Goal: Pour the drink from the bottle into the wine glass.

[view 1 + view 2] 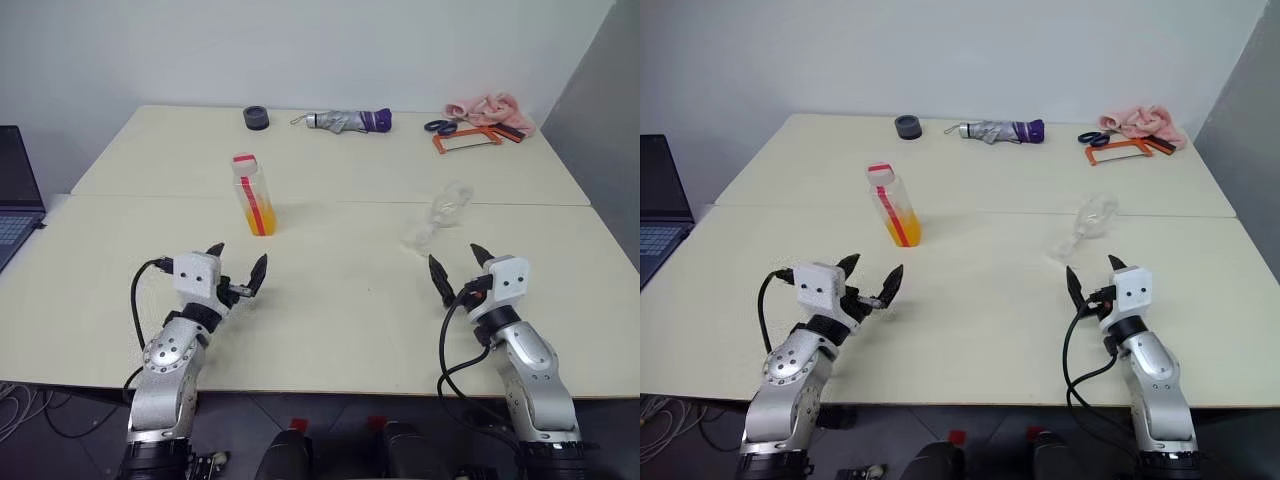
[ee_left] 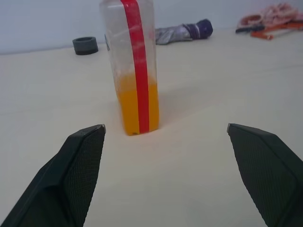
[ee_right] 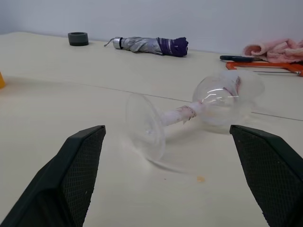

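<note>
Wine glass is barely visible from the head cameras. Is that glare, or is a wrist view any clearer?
Left eye view: the wine glass is a faint see-through smear against the pale table, low contrast rather than glare. Right wrist view: clearer, lying on its side, foot nearer the camera, small highlights on the bowl. Left wrist view: the bottle is sharp.
</note>
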You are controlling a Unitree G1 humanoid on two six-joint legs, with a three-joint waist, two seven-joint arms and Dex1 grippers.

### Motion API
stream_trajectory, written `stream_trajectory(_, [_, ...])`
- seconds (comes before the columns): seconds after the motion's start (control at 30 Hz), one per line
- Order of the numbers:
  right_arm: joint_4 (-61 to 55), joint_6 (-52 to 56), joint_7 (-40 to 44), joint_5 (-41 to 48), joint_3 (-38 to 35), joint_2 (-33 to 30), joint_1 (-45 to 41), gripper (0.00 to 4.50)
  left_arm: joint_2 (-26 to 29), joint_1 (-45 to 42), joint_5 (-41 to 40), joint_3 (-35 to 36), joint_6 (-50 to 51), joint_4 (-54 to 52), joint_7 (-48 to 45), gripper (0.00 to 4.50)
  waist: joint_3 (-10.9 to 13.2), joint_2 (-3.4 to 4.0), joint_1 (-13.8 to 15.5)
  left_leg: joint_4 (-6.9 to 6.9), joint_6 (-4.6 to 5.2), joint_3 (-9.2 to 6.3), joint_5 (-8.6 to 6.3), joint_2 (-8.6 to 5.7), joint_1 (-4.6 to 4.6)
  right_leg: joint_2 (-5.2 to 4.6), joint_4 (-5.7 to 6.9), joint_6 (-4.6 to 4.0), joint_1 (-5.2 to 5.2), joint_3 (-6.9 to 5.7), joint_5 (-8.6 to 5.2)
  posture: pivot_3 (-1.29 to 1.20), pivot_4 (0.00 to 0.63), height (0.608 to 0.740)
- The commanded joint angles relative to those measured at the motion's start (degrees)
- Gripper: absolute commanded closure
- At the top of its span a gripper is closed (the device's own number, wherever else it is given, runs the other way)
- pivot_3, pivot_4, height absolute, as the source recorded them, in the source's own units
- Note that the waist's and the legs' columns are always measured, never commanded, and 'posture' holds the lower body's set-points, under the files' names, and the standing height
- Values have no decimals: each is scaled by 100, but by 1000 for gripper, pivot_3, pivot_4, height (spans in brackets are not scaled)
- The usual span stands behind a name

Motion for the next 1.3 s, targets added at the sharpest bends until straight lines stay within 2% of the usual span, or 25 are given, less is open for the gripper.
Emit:
stream_trajectory(0.03, [-121,-66,107,80,-5,-72,-75,0,58,-164,104,89,-145,-160,126,80,0,0,0,0,0,0,0,-1,0,0,0,0,0,0,0,0,150,740])
stream_trajectory(0.23, [-482,157,671,389,100,-333,-49,0,-38,-426,387,-17,198,-83,584,80,0,0,1,1,0,0,0,-21,0,0,0,0,1,-1,0,0,150,740])
stream_trajectory(0.53, [-1645,1644,1906,1596,569,-1285,-396,0,-228,-1026,801,-187,683,14,1198,80,0,-1,0,3,0,-5,0,-26,-1,3,-1,0,2,-5,0,0,150,740])
stream_trajectory(0.73, [-1857,2141,2080,1916,704,-1482,-754,0,-307,-1511,920,-207,891,328,1474,80,0,-2,5,6,0,-5,0,-30,-3,3,-1,0,2,-6,0,0,150,740])
stream_trajectory(1.3, [-1524,2041,2268,1788,854,-1463,-1271,0,-577,-2821,1126,-288,685,1755,1879,80,0,-3,12,8,-1,-6,1,-34,-7,-1,-2,1,0,-8,1,0,150,740])
